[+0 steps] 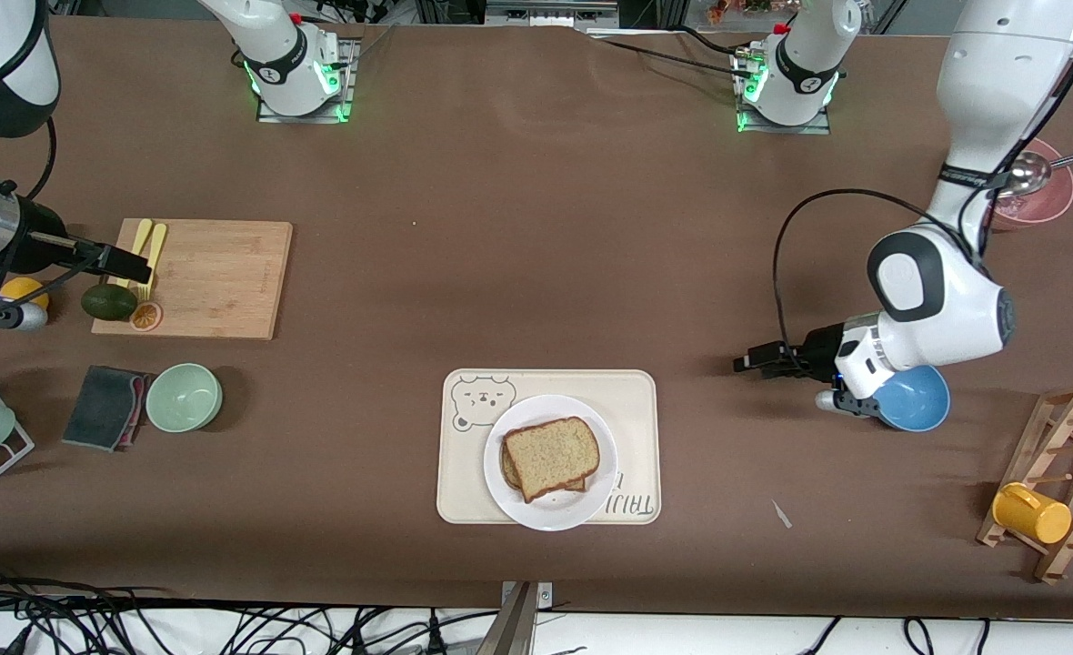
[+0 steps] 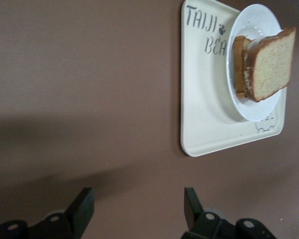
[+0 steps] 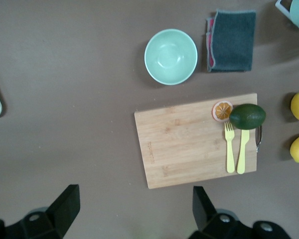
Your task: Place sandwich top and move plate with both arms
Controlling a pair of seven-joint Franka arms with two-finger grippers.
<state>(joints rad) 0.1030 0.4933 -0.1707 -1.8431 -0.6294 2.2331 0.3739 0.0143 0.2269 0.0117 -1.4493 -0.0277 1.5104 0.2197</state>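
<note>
Spreading brown across the whole scene, table (image 1: 536, 227) carrying everything. Sitting toward the front camera, cream tray (image 1: 464, 482) with a bear drawing, bearing the plate (image 1: 550, 517) on its bare surface. Lying on top of a lower bread slice (image 2: 237, 64) on that plate, sandwich top (image 1: 552, 457), slightly askew, touched by neither gripper. Hovering with fingers (image 2: 82, 206) spread apart and holding nothing, left gripper (image 1: 747, 362), over bare table toward the left arm's end, well apart from the plate, just beside a blue bowl (image 1: 918, 400). Waiting with fingers (image 3: 67, 201) likewise spread and empty, right gripper (image 1: 136, 270), over the edge of a wooden cutting board (image 1: 218, 282), close to an avocado (image 1: 107, 301), an orange slice (image 1: 145, 316) and yellow cutlery (image 1: 150, 241). Resting near that gripper, nearer the camera than the board, mint bowl (image 1: 184, 397) and dark cloth (image 1: 105, 407).
</note>
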